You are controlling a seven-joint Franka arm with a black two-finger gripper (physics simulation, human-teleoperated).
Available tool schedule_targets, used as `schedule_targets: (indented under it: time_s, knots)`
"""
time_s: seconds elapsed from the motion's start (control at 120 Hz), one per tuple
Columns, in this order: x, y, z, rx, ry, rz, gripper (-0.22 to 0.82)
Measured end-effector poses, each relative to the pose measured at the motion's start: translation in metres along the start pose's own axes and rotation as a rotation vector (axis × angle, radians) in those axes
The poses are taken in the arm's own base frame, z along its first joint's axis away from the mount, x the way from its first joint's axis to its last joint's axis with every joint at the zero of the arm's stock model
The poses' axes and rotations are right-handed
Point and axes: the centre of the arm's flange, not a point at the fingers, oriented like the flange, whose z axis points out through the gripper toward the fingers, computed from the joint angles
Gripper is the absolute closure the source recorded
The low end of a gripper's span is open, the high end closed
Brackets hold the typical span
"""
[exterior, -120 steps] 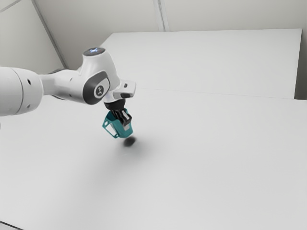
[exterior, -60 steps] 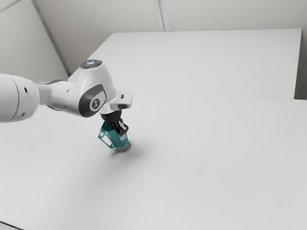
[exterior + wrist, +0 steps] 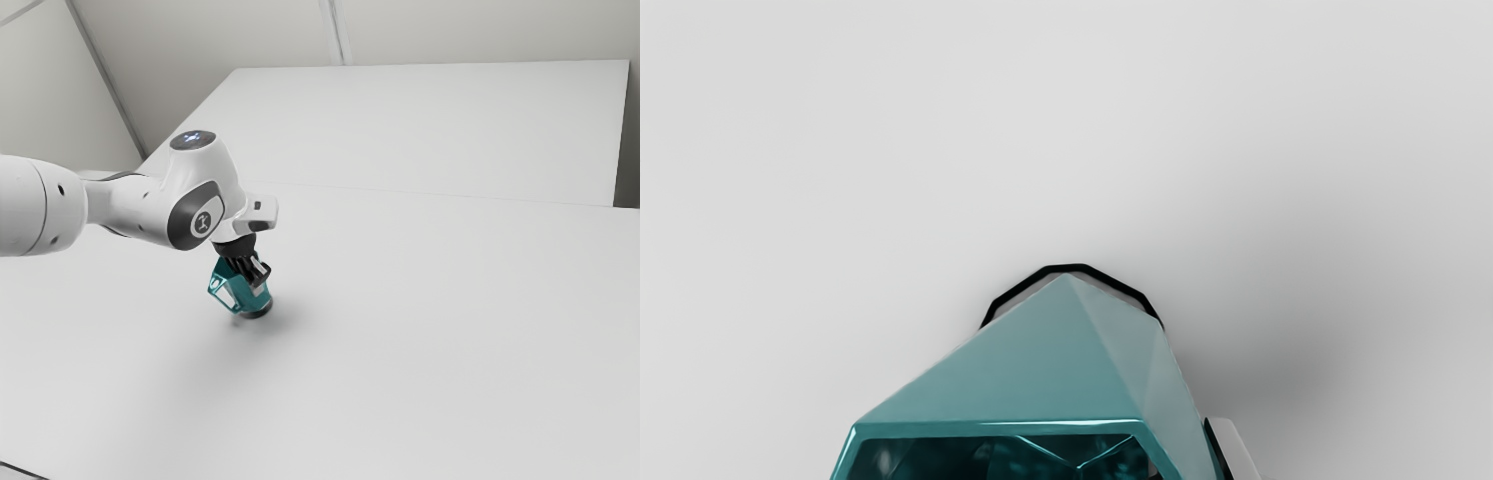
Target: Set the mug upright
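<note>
Carefully now: I have the mug point(image 3: 250, 294) in the gripper point(image 3: 252, 279), close over the table point(image 3: 430, 330), or already touching it at the foot; this I cannot tell. The fingers stand apart by the mug's thickness between them, and I judge them closed on it. In the wrist view one finger point(image 3: 1232, 447) lies along the mug's outside; the contact of the other is hidden from me.

The mug leans, in the exterior view, with mouth toward eleven o'clock and foot toward five. Its handle point(image 3: 212, 284) is at nine. For doing this well, I should turn the hand slowly clockwise in that view, mouth to twelve, and keep the grip until the whole foot sits flat. If I open while it leans, it may rock or fall; if I press down, the foot may slide.

The arm point(image 3: 120, 205) reaches from nine o'clock, and the hand slants too, its fingers pointing toward five.
</note>
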Motion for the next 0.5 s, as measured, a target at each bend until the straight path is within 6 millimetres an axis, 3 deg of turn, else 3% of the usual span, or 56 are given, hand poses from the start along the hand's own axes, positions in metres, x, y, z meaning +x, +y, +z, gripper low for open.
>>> schedule_targets:
  time_s: [0.5]
  knots:
    - [0.0003,0.0004,-0.0022,-0.008,0.005,0.002,0.48]
